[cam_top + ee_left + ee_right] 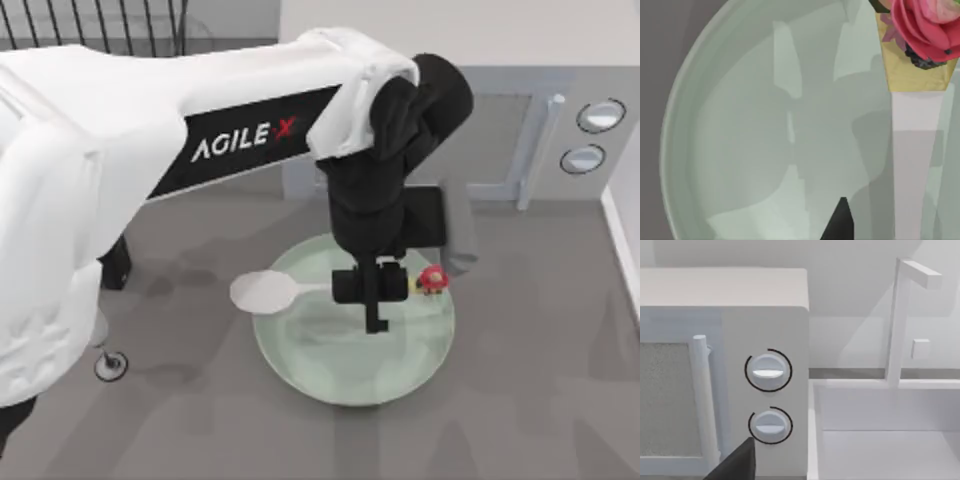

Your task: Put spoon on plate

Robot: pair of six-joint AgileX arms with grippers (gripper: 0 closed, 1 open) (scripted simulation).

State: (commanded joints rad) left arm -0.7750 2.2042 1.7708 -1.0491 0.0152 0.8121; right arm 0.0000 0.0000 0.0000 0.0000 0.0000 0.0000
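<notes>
A rendered kitchen: a white microwave (722, 370) with two round dials (768, 371), a sink (885, 440) with a tall faucet (900, 320), and a grey counter (540, 380).

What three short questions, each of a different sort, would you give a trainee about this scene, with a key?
1. True or false: the spoon lies wholly off the plate.
2. Which part of the spoon reaches past the plate's left rim in the top view? A: the bowl. B: the red-and-yellow ornament. C: no part.
3. Fill in: the left end effector hangs above the ____.

Key: 1 false; 2 A; 3 plate.
</notes>
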